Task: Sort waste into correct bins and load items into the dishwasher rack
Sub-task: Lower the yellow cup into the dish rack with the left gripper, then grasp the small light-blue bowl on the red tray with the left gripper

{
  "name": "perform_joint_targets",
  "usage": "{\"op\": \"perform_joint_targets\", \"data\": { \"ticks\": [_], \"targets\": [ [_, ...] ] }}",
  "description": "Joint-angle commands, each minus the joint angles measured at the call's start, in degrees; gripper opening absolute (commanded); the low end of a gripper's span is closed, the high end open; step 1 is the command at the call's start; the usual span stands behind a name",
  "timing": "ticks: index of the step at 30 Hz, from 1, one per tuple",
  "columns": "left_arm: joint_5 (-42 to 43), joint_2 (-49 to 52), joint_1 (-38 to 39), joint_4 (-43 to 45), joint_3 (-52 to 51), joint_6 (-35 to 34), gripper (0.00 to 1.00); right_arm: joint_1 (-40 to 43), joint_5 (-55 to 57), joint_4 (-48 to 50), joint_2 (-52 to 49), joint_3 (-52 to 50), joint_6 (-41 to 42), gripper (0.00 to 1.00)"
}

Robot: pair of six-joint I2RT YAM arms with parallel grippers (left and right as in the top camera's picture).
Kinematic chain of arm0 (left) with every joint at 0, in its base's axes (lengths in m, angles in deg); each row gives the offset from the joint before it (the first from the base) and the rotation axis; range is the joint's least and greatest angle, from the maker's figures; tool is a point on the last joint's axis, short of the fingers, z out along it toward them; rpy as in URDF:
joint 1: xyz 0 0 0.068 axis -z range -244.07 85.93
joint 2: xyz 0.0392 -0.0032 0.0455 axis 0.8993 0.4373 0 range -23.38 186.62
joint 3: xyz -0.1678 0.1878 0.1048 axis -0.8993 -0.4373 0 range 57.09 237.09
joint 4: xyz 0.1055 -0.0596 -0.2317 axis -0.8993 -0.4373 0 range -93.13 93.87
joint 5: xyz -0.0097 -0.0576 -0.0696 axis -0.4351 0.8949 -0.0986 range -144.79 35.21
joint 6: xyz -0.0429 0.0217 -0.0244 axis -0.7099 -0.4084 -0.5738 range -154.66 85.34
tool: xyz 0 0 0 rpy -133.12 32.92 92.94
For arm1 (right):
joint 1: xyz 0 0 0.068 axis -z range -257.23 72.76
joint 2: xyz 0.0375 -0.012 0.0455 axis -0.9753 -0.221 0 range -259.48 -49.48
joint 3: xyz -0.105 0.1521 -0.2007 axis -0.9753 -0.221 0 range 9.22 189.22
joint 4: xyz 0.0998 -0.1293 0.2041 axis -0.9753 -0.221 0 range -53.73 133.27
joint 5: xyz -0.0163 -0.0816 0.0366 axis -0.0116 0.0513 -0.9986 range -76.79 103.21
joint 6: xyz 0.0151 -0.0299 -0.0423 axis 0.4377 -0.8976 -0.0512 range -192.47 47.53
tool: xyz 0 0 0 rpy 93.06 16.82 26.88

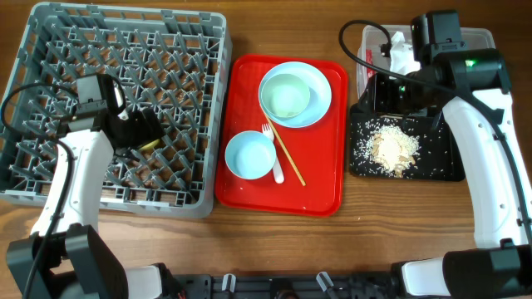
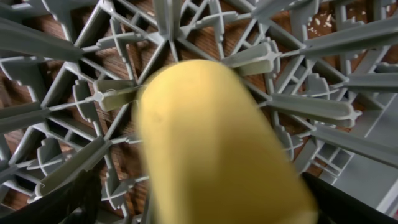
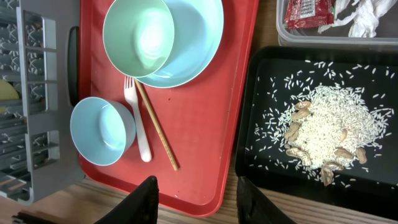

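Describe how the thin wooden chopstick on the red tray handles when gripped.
Thin wooden chopstick: probably stiff and light, being slim and straight. Lying flat on the red tray, it may roll or skid; the neighbouring white plastic fork could shift.

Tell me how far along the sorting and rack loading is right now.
Done: the red wrapper and tissue sit in the clear tub, the rice scraps in the black tray. Under way: the yellow cup is at the left gripper over the rack; it isn't held. Left: the plate, two bowls, fork and chopsticks on the red tray; the right gripper is open, empty.
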Motion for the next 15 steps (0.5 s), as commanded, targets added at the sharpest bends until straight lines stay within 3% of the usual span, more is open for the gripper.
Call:
{"op": "perform_joint_targets", "data": {
  "ticks": [1,8,15],
  "targets": [
    [0.46,-1.79,-0.22,-0.42,3.58,0.33,1.00,0.17,0.98,-0.13,0.52,0.92,-1.18,0.42],
    [5.53,-10.38,5.29,-0.35,6.43,0.13,1.00,0.26,3.74,-0.37,0.52,0.94,-1.01,0.47],
    [5.53,-12.48,22.53,-1.07,6.40,-0.09,1.00,3.10,4.61,-0.85,0.52,0.94,0.46,0.47]
  ]
}}
